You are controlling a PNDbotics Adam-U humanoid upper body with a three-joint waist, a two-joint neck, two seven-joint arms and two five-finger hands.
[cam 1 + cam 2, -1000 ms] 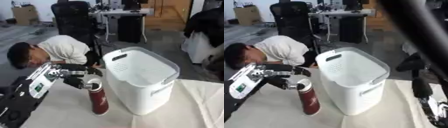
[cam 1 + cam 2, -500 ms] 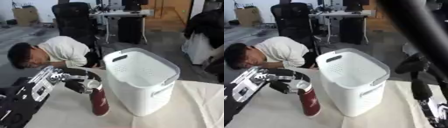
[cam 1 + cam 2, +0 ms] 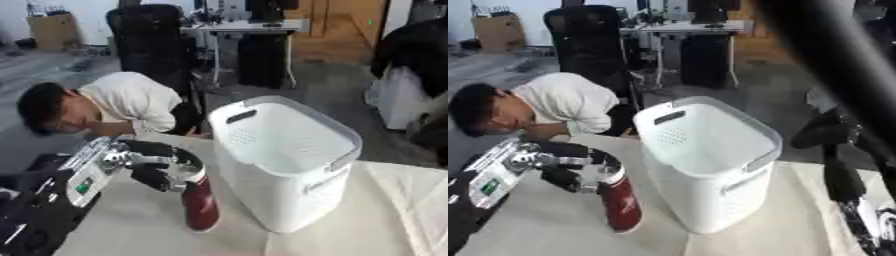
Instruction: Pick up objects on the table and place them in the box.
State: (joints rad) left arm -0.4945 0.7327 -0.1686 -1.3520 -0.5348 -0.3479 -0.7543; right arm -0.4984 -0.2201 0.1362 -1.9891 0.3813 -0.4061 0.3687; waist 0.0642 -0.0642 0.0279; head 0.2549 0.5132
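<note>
Nearest, left robot hand [image 3: 156, 167] curled round top of red bottle [image 3: 200, 205], thumb & fingers wrapping cap end. Bottle upright w/ slight tilt, base on cloth-covered worktop [image 3: 131, 230], just beside white box [image 3: 284, 165]. Box open-topped, standing on worktop right of bottle. Right robot hand: dark fingers showing at right edge.
</note>
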